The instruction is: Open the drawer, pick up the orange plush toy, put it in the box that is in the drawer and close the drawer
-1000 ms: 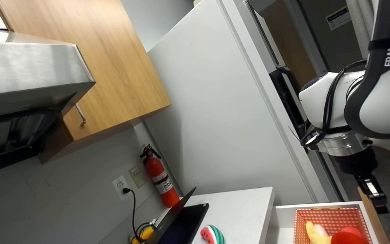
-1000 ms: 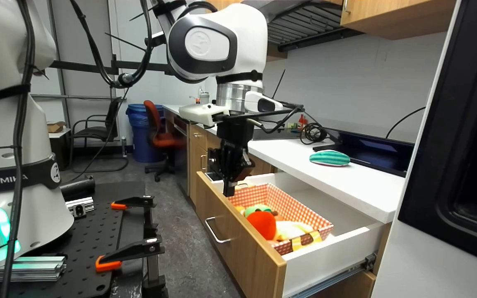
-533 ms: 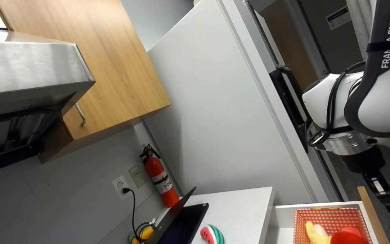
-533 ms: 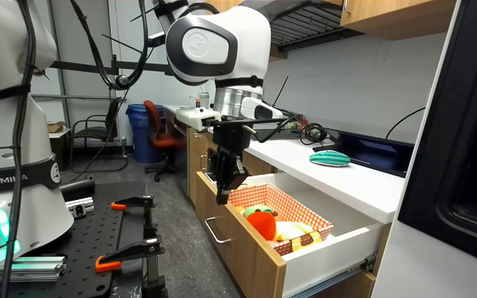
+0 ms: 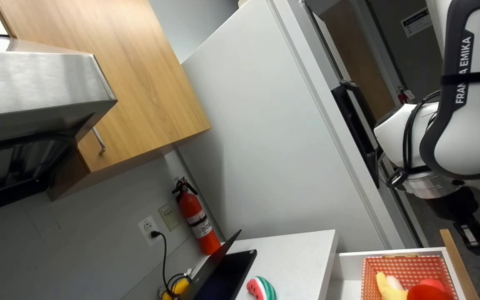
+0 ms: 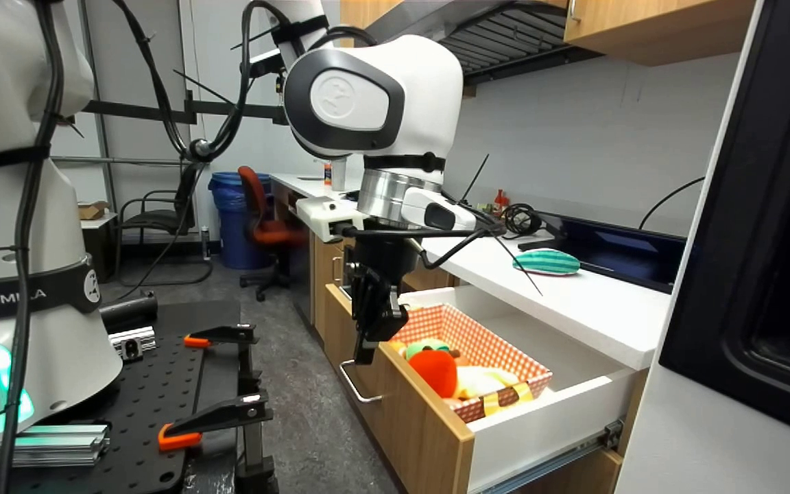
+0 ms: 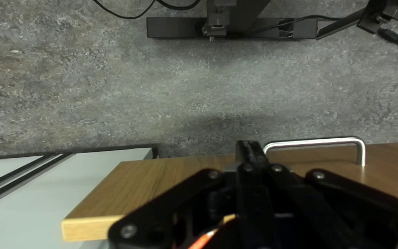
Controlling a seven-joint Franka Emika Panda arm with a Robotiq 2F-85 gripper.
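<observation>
Under the white countertop (image 6: 573,302), in an exterior view, we see the drawer (image 6: 546,425) pulled out toward eight o'clock. Inside it sits the checked box (image 6: 487,346); at the box's nine o'clock, beyond the drawer front (image 6: 429,429), hangs the gripper (image 6: 365,353), its jaws together and nothing seen between them. From it, the wrist view puts the metal handle (image 7: 314,141) at three o'clock. The orange plush toy (image 6: 434,372) rests in the box, toward eight o'clock. We judge the closing step in hand; next, we likely need the closed gripper against the drawer front, pushing it squarely inward.
</observation>
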